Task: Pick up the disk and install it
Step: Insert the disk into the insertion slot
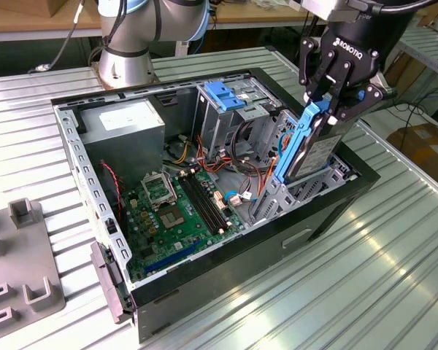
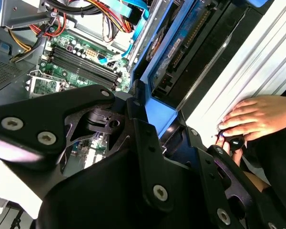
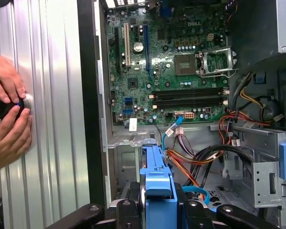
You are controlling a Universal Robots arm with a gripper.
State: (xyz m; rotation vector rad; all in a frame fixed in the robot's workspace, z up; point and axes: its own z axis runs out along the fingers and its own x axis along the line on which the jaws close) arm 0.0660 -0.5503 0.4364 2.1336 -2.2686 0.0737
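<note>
The claw (image 1: 328, 102) grips the disk (image 1: 320, 154), tilted, its lower end inside the open computer case (image 1: 204, 281), at 2 o'clock from the motherboard (image 1: 179, 211) in the exterior view

Hand (image 1: 334, 102) is held pointing down below the wrist (image 1: 365, 29), tilted slightly, w/ fingers (image 1: 312, 73) clamped on the upper end of the disk (image 1: 317, 157). Arm's base joints (image 1: 128, 47) are seen well apart, at exterior view's upper left.

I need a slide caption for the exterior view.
The pincer holds the disk on edge at the open computer case.
</note>
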